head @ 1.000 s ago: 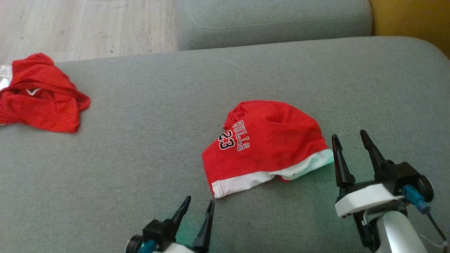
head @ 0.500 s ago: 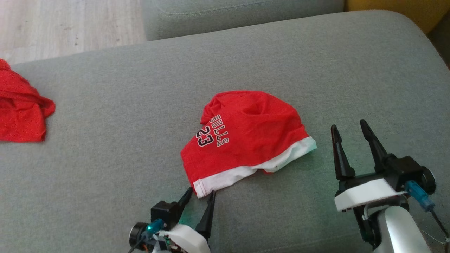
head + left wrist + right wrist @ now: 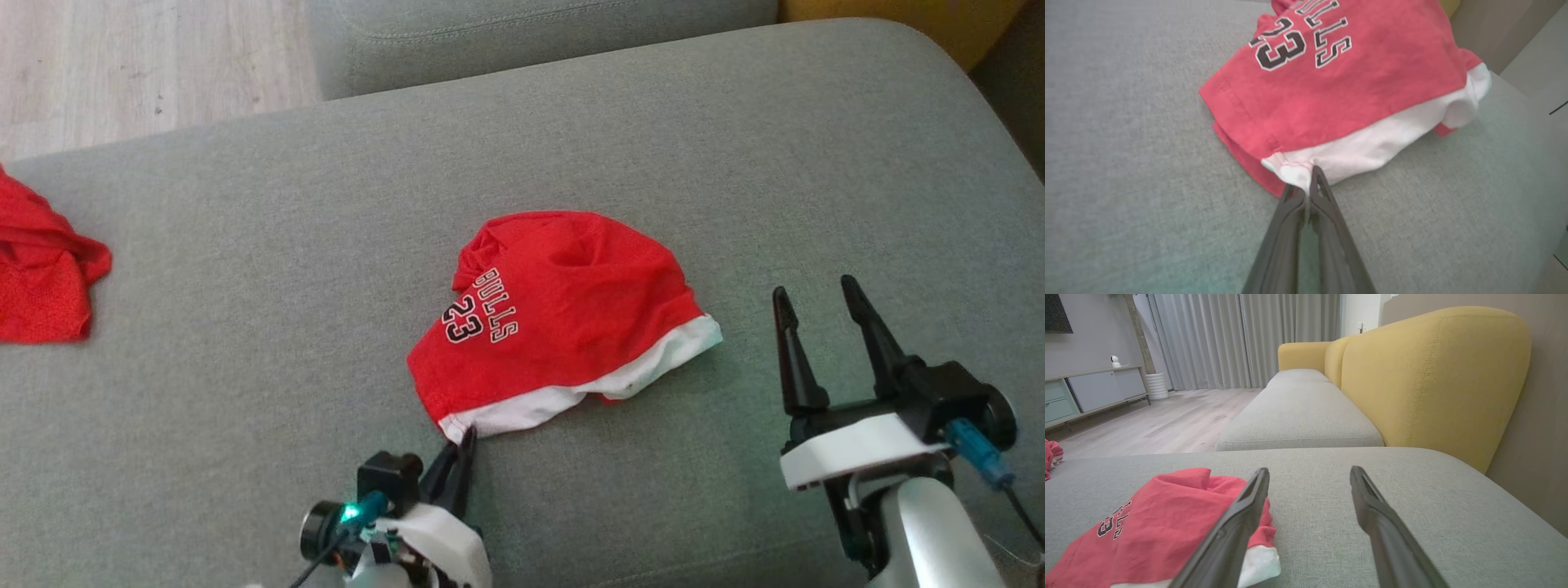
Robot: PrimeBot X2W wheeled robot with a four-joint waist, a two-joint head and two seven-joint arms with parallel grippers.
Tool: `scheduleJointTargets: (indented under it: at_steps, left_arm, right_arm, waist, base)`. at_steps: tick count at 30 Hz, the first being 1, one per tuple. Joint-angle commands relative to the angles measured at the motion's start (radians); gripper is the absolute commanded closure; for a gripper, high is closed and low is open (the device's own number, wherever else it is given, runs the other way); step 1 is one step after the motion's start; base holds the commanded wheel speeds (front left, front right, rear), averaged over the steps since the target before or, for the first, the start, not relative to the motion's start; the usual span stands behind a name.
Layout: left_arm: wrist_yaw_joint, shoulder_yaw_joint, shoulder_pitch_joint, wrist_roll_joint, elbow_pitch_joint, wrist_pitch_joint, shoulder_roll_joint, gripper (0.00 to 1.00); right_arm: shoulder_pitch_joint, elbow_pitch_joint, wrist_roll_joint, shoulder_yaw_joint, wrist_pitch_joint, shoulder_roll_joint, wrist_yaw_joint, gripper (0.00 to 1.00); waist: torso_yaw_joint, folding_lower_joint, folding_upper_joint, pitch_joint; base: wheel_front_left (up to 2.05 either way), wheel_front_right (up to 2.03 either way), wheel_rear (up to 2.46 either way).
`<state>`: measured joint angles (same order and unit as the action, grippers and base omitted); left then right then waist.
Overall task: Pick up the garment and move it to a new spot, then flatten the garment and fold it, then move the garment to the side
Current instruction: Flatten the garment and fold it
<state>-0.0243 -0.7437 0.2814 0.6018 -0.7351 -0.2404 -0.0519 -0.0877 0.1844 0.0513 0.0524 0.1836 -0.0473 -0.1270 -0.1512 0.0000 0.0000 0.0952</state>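
Left hand (image 3: pixel 462 441) pinches closed on the white hem corner of the garment (image 3: pixel 571 310), mid sofa seat (image 3: pixel 245 269). Right hand (image 3: pixel 814 287) gapes wide, empty, just beside its right edge; grey cushion stretches around.

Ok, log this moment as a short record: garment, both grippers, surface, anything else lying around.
garment: red garment, "BULLS 23" print, white hem, crumpled
surface: grey sofa cushion
left arm: left gripper shut, fingers pinching the near corner of the white hem
right arm: right gripper open, to the right of the garment, holding nothing
other: second red cloth at the cushion's left edge
stage: corner gripped, garment not yet lifted
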Motion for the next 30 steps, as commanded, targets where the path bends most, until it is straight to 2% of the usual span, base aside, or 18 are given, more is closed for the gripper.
scheduleJointTargets:
  at_steps: [1, 5, 11, 16, 30]
  left_arm:
    - [-0.018, 0.033, 0.052, 0.003, 0.028, -0.019, 0.002, 1.00]
    - [-0.064, 0.132, 0.045, -0.040, 0.112, -0.021, -0.020, 1.00]
    - [-0.087, 0.230, -0.013, -0.076, 0.177, -0.021, -0.070, 1.00]
    - [-0.094, 0.293, -0.065, -0.102, 0.191, -0.021, -0.099, 1.00]
    - [-0.094, 0.407, -0.116, -0.163, 0.198, -0.021, -0.100, 1.00]
  right_arm:
    - [-0.009, -0.038, -0.002, 0.010, 0.005, -0.003, -0.004, 0.00]
    - [0.003, -0.030, -0.008, -0.039, 0.007, -0.003, -0.004, 0.00]
    - [0.020, -0.005, -0.017, -0.076, 0.009, -0.003, -0.004, 0.00]
    - [0.025, 0.020, -0.018, -0.090, 0.012, -0.003, -0.004, 0.00]
    - [0.015, 0.069, -0.018, -0.075, 0.015, -0.003, -0.004, 0.00]
  waist:
    - [0.003, 0.0000, 0.0000, -0.001]
    - [0.025, 0.0000, 0.0000, -0.008]
    - [0.048, 0.0000, 0.0000, -0.020]
    - [0.059, 0.0000, 0.0000, -0.026]
    - [0.069, 0.0000, 0.0000, -0.023]
  base:
    - [0.00, 0.00, 0.00]
    - [0.00, 0.00, 0.00]
    - [0.00, 0.00, 0.00]
    - [0.00, 0.00, 0.00]
    - [0.00, 0.00, 0.00]
